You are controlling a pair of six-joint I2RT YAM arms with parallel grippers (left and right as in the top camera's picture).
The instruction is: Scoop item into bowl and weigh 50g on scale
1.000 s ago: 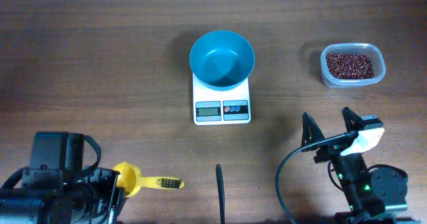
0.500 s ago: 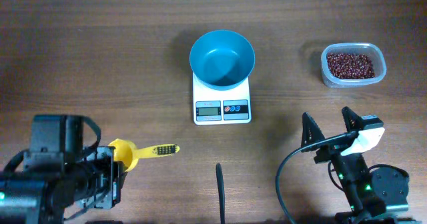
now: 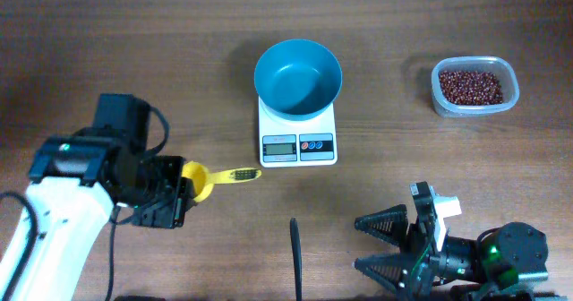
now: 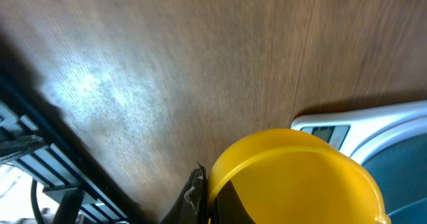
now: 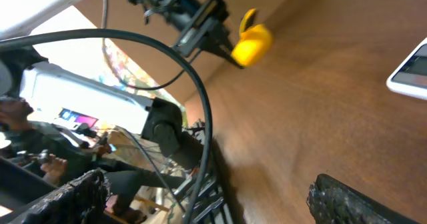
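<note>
Your left gripper point(image 3: 179, 192) is clamped on the small yellow plastic scoop point(image 3: 199, 177); right gripper point(image 3: 383, 245) is spread wide, empty. The dark reddish-brown beans point(image 3: 467, 87) sit in the clear rectangular tub point(image 3: 514, 90), beyond the round teal plastic bowl point(image 3: 300, 86) on the white square scale point(image 3: 298, 147). Reaching across could clip that bowl.

Teal bowl point(image 3: 297, 79), yellow scoop point(image 3: 202, 177)

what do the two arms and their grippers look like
The left arm has a white link and black joint housings, a green light and a looping black cable. The left gripper is black. The right arm is black with a green light; the right gripper has black triangular ribbed fingers.
</note>
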